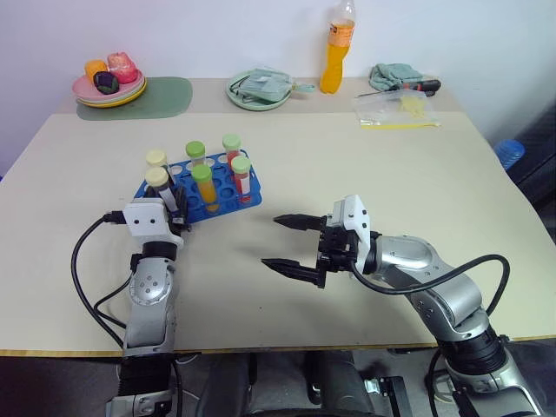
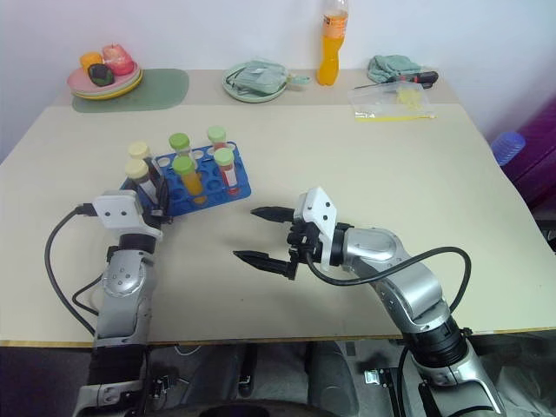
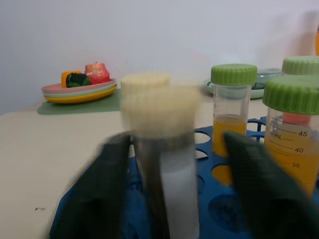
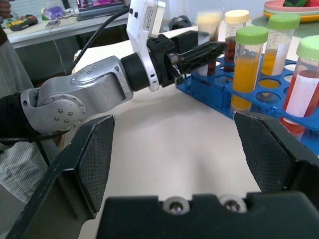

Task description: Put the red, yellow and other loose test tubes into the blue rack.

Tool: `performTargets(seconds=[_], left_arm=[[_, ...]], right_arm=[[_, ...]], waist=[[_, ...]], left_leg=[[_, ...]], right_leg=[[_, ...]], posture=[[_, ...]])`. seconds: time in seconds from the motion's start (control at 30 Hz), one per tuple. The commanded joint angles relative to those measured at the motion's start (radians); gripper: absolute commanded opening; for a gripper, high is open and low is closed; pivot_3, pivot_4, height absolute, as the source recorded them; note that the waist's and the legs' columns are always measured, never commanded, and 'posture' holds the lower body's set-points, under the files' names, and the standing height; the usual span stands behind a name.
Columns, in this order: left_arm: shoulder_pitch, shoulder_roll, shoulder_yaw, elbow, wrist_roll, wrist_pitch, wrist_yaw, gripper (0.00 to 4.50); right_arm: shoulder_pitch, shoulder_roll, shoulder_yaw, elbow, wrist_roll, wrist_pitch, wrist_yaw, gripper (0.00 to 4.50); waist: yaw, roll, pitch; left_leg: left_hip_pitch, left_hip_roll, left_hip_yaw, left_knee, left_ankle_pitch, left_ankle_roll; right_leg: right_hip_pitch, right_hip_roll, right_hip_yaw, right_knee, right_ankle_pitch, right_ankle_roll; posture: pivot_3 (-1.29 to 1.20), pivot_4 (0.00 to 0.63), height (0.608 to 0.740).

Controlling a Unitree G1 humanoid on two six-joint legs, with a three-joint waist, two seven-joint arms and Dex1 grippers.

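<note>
Cream-capped clear plastic tube stands between the left gripper's parted black fingers, seated in the bright blue plastic rack at its near corner; release step apparently; next, withdraw cleanly; right gripper wide, empty.

A cream-capped tube stands at frame centre in the blue rack, between the left gripper's parted fingers.

Head views: looking down over the table, sharing both arms.
Left wrist: facing the rack closely.
Right wrist: facing rack, left hand.
</note>
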Motion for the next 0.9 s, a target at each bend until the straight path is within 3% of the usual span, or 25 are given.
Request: performTargets(seconds=[0.03, 0.13, 0.3, 0.47, 0.67, 0.9], left_arm=[[0.037, 0.026, 0.032, -0.119, -0.052, 0.029, -0.033, 4.21], [0.113, 0.084, 0.065, -0.230, -0.116, 0.091, -0.101, 4.21], [0.335, 0.278, 0.224, -0.410, -0.331, 0.243, -0.312, 4.21], [0.525, 0.445, 0.385, -0.407, -0.436, 0.322, -0.504, 4.21], [0.510, 0.503, 0.403, -0.376, -0.464, 0.374, -0.565, 4.21], [0.480, 0.482, 0.366, -0.377, -0.443, 0.386, -0.568, 4.21]], right_arm=[[-0.013, -0.004, -0.041, -0.031, 0.009, -0.016, -0.006, 4.23], [-0.012, -0.049, -0.102, -0.021, 0.028, -0.006, 0.013, 4.23], [0.024, -0.199, -0.280, 0.018, 0.076, 0.029, 0.059, 4.23], [0.104, -0.325, -0.465, 0.114, 0.081, 0.035, 0.091, 4.23], [0.182, -0.388, -0.518, 0.188, 0.048, -0.016, 0.145, 4.23], [0.198, -0.376, -0.508, 0.188, 0.033, -0.030, 0.140, 4.23]], waist=[[-0.001, 0.000, 0.000], [-0.002, 0.000, 0.000], [-0.002, 0.001, 0.000], [0.004, 0.002, 0.001], [0.000, 0.002, 0.001], [-0.002, 0.003, 0.001]], left_leg=[[0.000, 0.000, 0.000, 0.000, 0.000, 0.000], [0.000, 0.001, 0.000, -0.001, 0.000, 0.000], [0.000, 0.002, 0.000, -0.001, 0.000, 0.000], [0.000, 0.002, 0.001, -0.001, 0.000, 0.000], [-0.001, 0.003, 0.002, -0.001, -0.001, 0.001], [0.000, 0.006, 0.006, -0.002, -0.002, 0.003]], right_leg=[[0.000, 0.000, 0.000, 0.000, 0.000, 0.000], [0.000, 0.000, 0.000, 0.000, 0.000, 0.000], [-0.001, -0.001, 0.000, -0.001, -0.002, -0.004], [0.000, -0.001, 0.000, -0.004, -0.003, -0.005], [0.003, -0.001, -0.001, -0.010, -0.003, -0.005], [0.002, 0.000, 0.001, -0.011, -0.003, -0.005]], posture=[[0.00, 0.150, 0.740], [0.00, 0.150, 0.740], [0.00, 0.150, 0.740], [0.00, 0.150, 0.740], [0.00, 0.150, 0.740], [0.00, 0.150, 0.740]])
